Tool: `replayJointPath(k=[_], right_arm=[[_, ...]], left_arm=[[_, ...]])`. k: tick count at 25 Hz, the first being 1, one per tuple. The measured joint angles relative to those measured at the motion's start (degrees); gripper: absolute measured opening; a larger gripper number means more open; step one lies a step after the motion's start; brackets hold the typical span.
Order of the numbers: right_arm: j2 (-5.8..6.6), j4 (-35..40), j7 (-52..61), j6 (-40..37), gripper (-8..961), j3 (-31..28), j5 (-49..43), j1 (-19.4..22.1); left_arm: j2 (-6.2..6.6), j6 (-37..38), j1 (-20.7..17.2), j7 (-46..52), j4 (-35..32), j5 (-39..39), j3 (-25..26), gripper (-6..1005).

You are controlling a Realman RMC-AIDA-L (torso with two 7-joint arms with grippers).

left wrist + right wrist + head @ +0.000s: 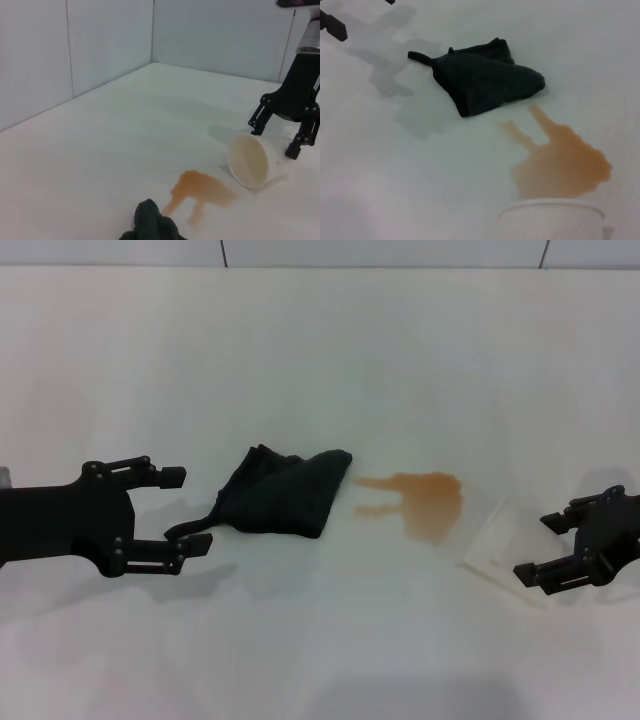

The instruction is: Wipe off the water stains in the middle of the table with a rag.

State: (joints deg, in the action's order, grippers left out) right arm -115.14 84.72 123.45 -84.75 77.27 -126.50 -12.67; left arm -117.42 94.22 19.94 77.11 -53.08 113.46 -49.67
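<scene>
Plainly the step in hand is picking up the rag [282,490], which lies rumpled on the white worktop [300,360], its near corner just beside the finger-like streaks of the water stains [420,502] in the middle. The left claw [180,510] hovers just to the rag's left, jaws spread wide and holding nothing, its lower finger close to the thin tail strip. The right claw [548,548] waits at the far right, open as well and empty, with a tipped translucent cup [500,545] lying at its fingertips beside the stain. To grip well, I judge the left claw should close over the bulky folded body, not the tail, so the cloth stays bunched enough to press flat. Then sweep across the patch away from the cup, lest it be knocked.
</scene>
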Motion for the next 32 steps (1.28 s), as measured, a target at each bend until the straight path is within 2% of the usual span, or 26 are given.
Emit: replayJointPath(k=[5, 8, 19, 25, 32], right_arm=[[0.00, 0.0, 0.0, -0.2, 739, 0.0, 0.0, -0.1], [0.00, 0.0, 0.0, -0.2, 659, 0.0, 0.0, -0.1], [0.07, 2.0, -0.3, 0.7, 615, -0.6, 0.7, -1.4], [0.09, 2.3, -1.1, 2.1, 598, -2.9, 1.1, -2.3], [0.09, -0.8, -8.2, 5.5, 599, -6.8, 8.3, -2.4]], left_arm=[[0.00, 0.0, -0.1, 0.0, 0.0, 0.0, 0.0, 880], [0.00, -0.1, -0.1, 0.0, 0.0, 0.0, 0.0, 880], [0.00, -0.2, 0.0, -0.2, 0.0, -0.1, 0.0, 880], [0.01, -0.2, 0.1, -0.2, 0.0, -0.4, 0.0, 880], [0.00, -0.3, 0.2, -0.2, 0.0, -0.5, 0.0, 880]])
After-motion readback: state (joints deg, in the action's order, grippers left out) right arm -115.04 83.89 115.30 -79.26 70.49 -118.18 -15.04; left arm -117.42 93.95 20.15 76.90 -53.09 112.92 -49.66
